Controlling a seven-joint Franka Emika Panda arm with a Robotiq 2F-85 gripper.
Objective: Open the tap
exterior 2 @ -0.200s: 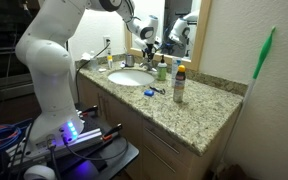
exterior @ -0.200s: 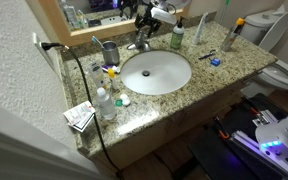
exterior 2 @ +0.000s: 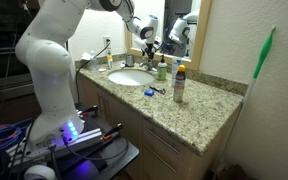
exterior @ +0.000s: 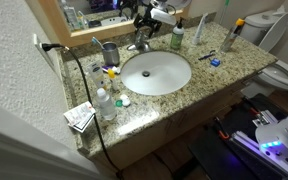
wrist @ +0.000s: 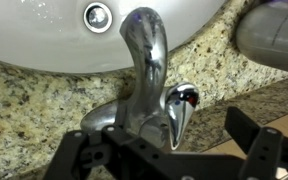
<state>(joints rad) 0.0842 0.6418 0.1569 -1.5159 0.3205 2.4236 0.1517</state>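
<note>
Gripper [wrist: 169,155], spread wide, hangs at the tap [wrist: 149,70] — label on green soap bottle [exterior: 177,38] too small to read.

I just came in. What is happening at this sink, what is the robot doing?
A robot arm reaches over the granite counter, and its hand hovers at the tap behind the white basin. In the wrist view the hand is open, with its fingers on either side of the tap; I cannot tell whether they touch it. No water shows at the spout, so the tap looks not yet opened.
</note>
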